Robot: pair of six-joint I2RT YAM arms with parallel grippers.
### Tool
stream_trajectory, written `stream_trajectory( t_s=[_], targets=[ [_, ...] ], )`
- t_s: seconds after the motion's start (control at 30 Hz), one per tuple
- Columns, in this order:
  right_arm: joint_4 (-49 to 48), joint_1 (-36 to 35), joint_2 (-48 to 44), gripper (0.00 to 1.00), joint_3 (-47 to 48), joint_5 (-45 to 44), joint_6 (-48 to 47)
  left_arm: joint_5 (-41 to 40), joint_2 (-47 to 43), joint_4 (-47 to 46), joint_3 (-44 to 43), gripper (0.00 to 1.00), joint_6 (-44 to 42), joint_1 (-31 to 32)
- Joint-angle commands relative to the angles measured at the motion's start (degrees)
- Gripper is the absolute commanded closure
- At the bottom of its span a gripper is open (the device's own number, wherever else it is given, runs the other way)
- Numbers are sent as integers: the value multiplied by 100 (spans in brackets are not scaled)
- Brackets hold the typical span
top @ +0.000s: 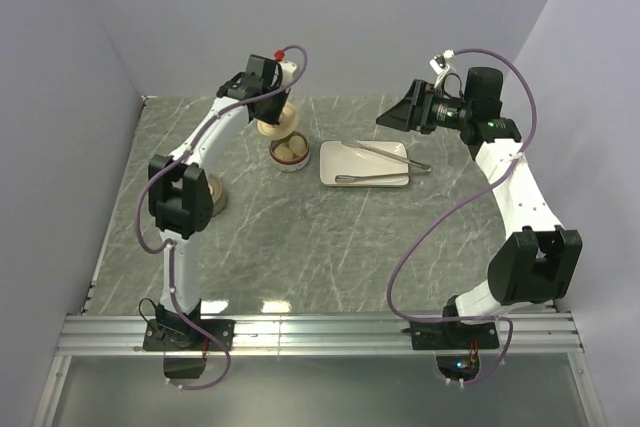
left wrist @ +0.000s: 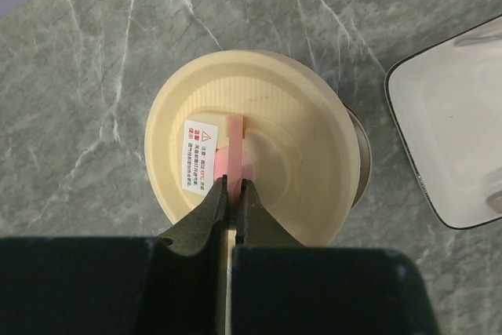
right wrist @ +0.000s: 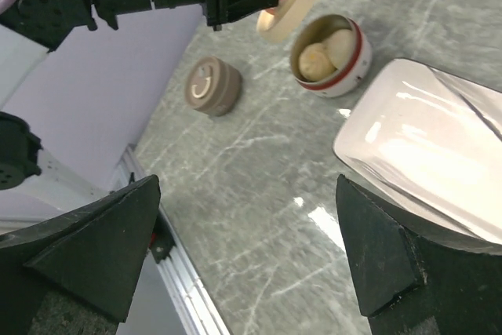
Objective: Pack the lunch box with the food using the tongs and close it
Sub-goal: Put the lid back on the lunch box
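The lunch box (top: 290,154) is a small round bowl with a red rim (right wrist: 330,59), and two pale cream balls of food (right wrist: 326,51) lie in it. Its cream lid (left wrist: 251,143) hangs tilted just above it. My left gripper (left wrist: 233,187) is shut on the lid's pink tab (left wrist: 234,147). The silver tongs (top: 385,160) lie on the white plate (top: 340,169), with no gripper on them. Up in the air behind the plate's right end, my right gripper (right wrist: 243,249) is open and holds nothing.
A brown round disc (right wrist: 212,85) lies on the marble table left of the lunch box, partly hidden by the left arm in the top view. The white plate (right wrist: 423,143) sits right beside the lunch box. Grey walls close off the left, back and right.
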State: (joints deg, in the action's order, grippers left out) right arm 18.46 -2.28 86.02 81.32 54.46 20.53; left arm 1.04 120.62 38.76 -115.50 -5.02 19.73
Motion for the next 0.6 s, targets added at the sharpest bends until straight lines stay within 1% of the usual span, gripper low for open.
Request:
stream_trajectory(
  t_s=[0.0,0.3,0.57],
  targets=[
    [422,88,-226,0,42,-128,-542,-376,84,176,-351,96,-438,224],
    [176,193,-243,0,-98,-58,-331,-701,287,-88,19,95,-605,576],
    [97,193,-243,0,-143,-14,-234,-860,682,-150,-51,95,-632,646]
  ],
)
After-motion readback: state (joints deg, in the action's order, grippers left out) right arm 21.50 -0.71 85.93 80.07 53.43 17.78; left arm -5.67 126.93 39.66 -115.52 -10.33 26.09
